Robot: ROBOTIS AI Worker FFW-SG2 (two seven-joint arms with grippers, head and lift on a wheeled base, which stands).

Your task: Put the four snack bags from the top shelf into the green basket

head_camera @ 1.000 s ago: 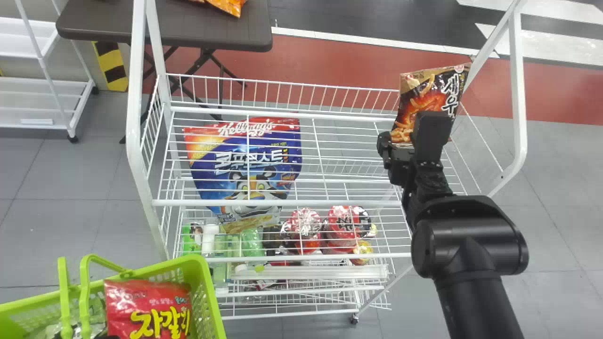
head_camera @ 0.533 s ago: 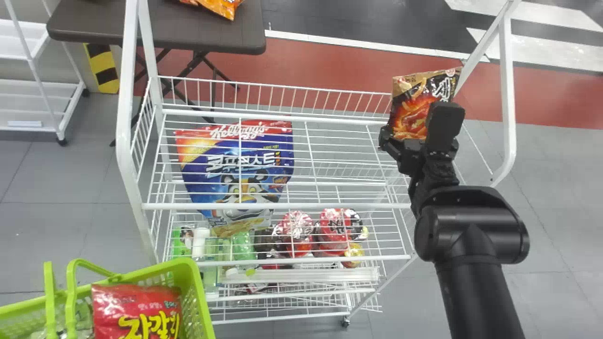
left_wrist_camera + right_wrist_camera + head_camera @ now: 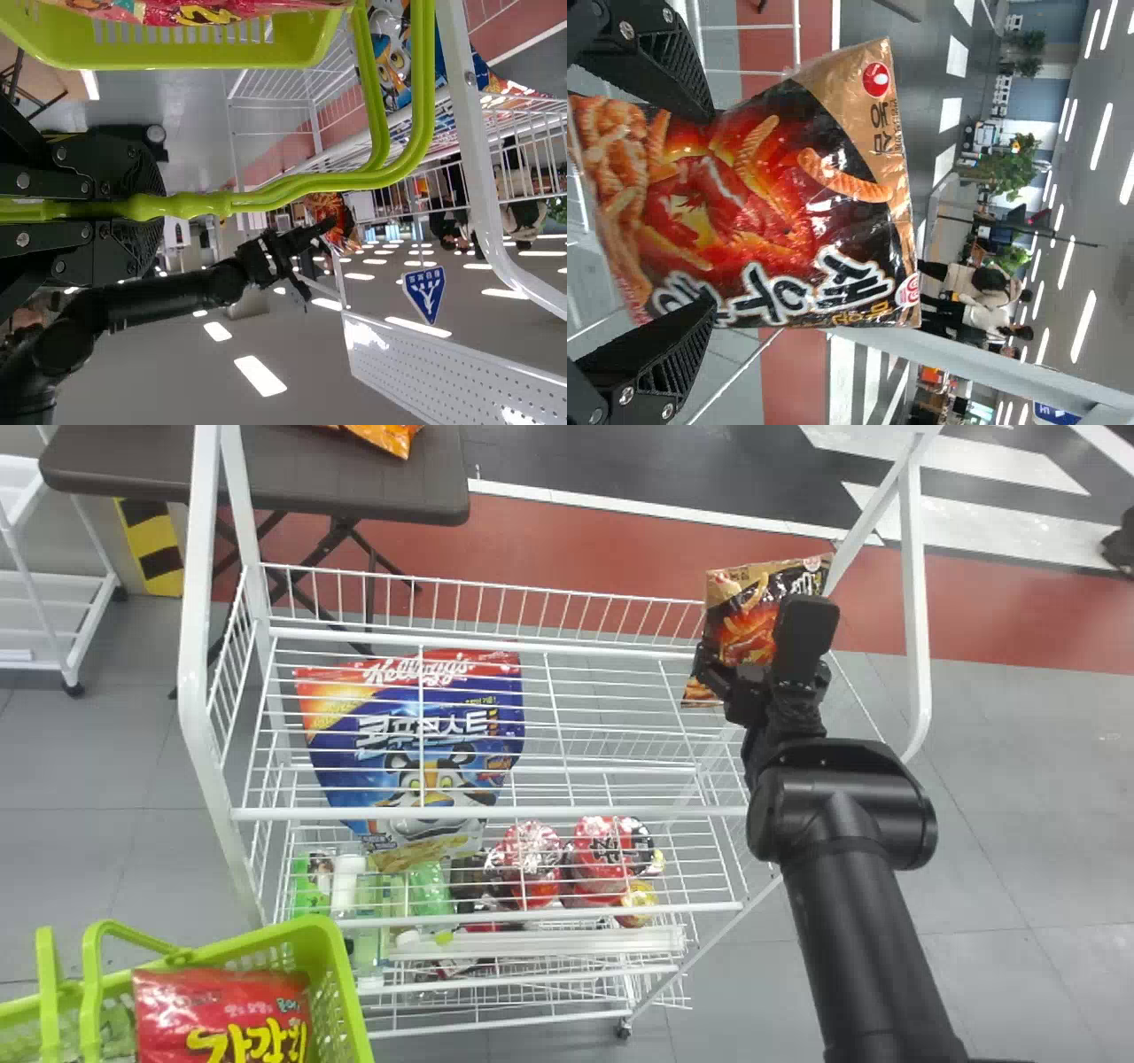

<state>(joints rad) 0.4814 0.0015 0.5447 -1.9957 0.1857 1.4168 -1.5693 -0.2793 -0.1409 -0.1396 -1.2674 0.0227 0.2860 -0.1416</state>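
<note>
In the head view my right gripper (image 3: pixel 755 646) is at the right end of the white rack's top shelf (image 3: pixel 611 731), open around a black-and-orange snack bag (image 3: pixel 753 598) that stands upright. In the right wrist view my right gripper (image 3: pixel 713 211) has its fingers wide apart, one near either side edge of the bag (image 3: pixel 771 195). A large blue-and-red bag (image 3: pixel 416 753) lies at the shelf's left. The green basket (image 3: pixel 341 974) holds a red bag (image 3: pixel 221 1019) at lower left. My left gripper (image 3: pixel 159 208) is shut on the basket's green handles (image 3: pixel 310 181).
White side posts (image 3: pixel 917 602) rise at both ends of the rack. Below are cups (image 3: pixel 602 859) and bottles (image 3: pixel 345 886). A dark table (image 3: pixel 354 478) with an orange bag (image 3: pixel 385 436) stands behind the rack at the left.
The head view has swung slightly, so rack and basket sit farther left. Relative to the rack, the right gripper has moved rightward and a little farther back around the black-and-orange bag.
</note>
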